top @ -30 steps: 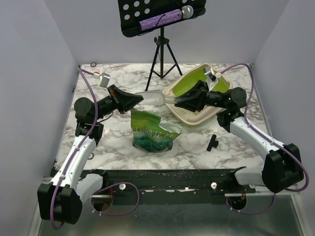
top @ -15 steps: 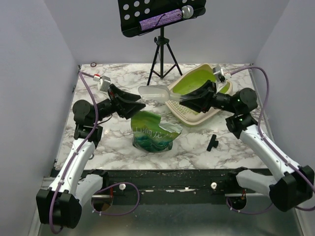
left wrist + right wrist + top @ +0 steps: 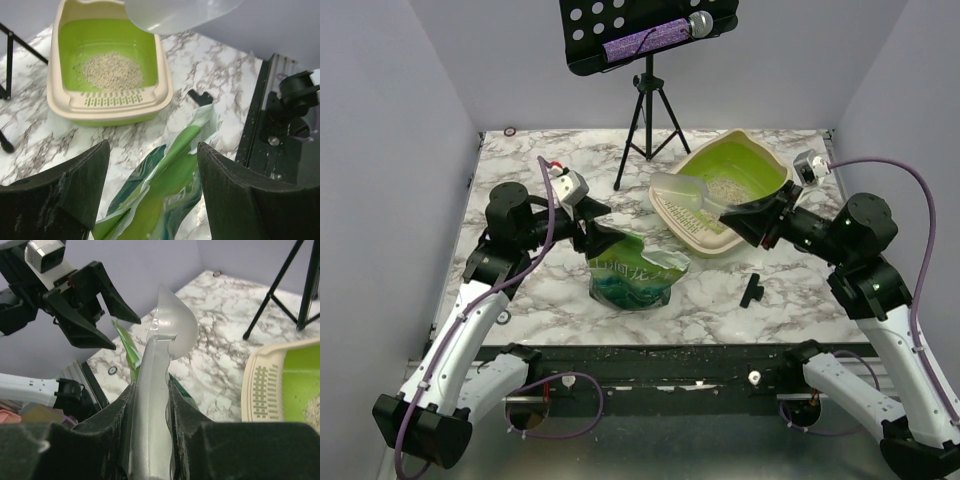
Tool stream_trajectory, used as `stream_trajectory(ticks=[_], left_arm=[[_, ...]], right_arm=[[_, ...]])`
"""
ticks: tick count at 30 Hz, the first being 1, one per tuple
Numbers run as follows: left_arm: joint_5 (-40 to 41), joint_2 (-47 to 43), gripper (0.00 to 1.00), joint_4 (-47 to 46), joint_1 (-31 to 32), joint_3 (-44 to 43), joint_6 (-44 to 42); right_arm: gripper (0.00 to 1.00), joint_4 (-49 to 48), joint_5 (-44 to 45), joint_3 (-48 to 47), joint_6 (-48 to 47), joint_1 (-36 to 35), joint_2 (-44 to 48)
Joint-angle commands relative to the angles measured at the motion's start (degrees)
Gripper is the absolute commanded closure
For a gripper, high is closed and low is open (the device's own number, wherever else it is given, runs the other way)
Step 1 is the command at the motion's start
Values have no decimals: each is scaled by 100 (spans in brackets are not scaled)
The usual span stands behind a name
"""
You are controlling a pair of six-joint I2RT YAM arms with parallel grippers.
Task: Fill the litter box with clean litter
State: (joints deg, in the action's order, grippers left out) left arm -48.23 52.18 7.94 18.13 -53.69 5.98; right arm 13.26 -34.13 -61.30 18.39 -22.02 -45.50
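The litter box (image 3: 752, 148), beige with a lime-green inside, sits at the back right with a small heap of clean litter (image 3: 725, 187) in it. Both also show in the left wrist view: the litter box (image 3: 115, 102) and the clean litter (image 3: 112, 72). My right gripper (image 3: 748, 216) is shut on the handle of a translucent scoop (image 3: 678, 187), whose bowl hangs over the box's left end. In the right wrist view the scoop (image 3: 172, 322) sticks out beyond my right gripper (image 3: 150, 387). My left gripper (image 3: 592, 226) stands open over the top edge of the green bag (image 3: 635, 270), with the bag (image 3: 170, 190) showing between the fingers.
A black tripod stand (image 3: 645, 100) rises at the back centre. A small black part (image 3: 752, 290) lies on the marble table right of the bag. A black rail (image 3: 660, 360) runs along the near edge.
My left gripper opened, let go of the scoop's bowl and drew back over the bag. My right arm pulled back to the right, carrying the scoop by its handle toward the litter box.
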Motion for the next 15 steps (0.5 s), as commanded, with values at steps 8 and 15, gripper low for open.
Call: stream_trajectory(ticks=[8,15], left_arm=[[174,283,21,1042,85,-27,-1397],[735,521,24,1780,656,-335,-1801]], right_arm=[[99,1583,284,74,-319,-30,304],[99,2224,415,-233,-406,-39,278]])
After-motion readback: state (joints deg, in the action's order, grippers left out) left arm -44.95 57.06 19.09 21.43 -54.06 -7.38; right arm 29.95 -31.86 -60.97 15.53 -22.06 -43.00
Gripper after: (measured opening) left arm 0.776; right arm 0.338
